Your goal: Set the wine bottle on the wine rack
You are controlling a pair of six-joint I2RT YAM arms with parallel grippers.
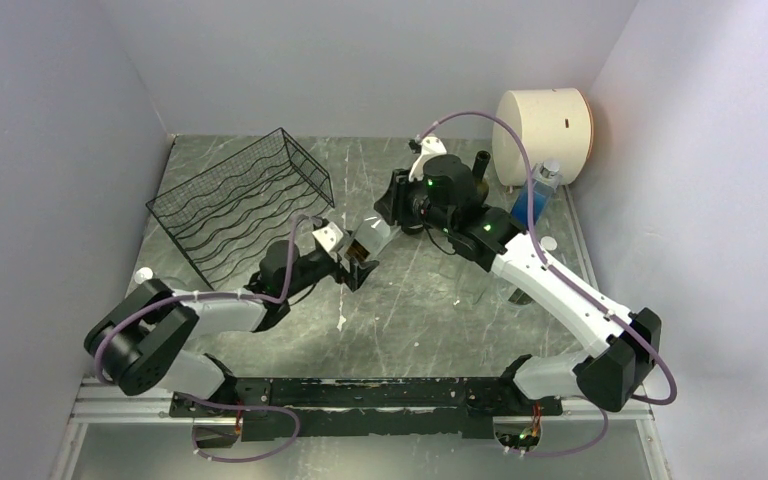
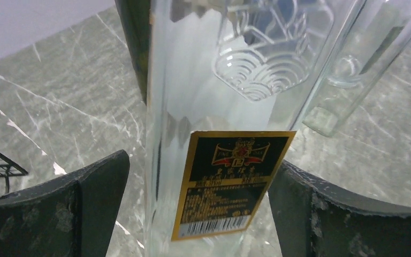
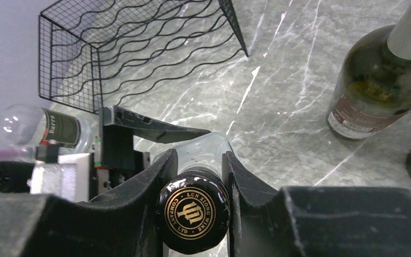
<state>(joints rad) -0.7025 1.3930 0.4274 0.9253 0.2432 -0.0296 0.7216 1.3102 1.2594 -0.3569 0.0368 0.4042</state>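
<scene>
The wine bottle (image 1: 368, 240) is clear glass with a black-and-gold label (image 2: 230, 182) and a black cap (image 3: 192, 214). It hangs tilted above the table between my two arms. My right gripper (image 3: 198, 160) is shut on its neck just behind the cap. My left gripper (image 2: 200, 171) is open around the bottle's lower body, with a gap showing beside the left finger (image 2: 93, 198). The wine rack (image 1: 240, 205), black wire with wavy tiers, stands at the back left of the table, also in the right wrist view (image 3: 139, 48).
A dark green bottle (image 3: 377, 80) stands upright near the back right. Beside it are a blue bottle (image 1: 530, 200) and a cream round drum (image 1: 545, 125). A clear bottle (image 3: 43, 128) stands by the left wall below the rack. Another clear bottle (image 2: 353, 69) stands right of centre.
</scene>
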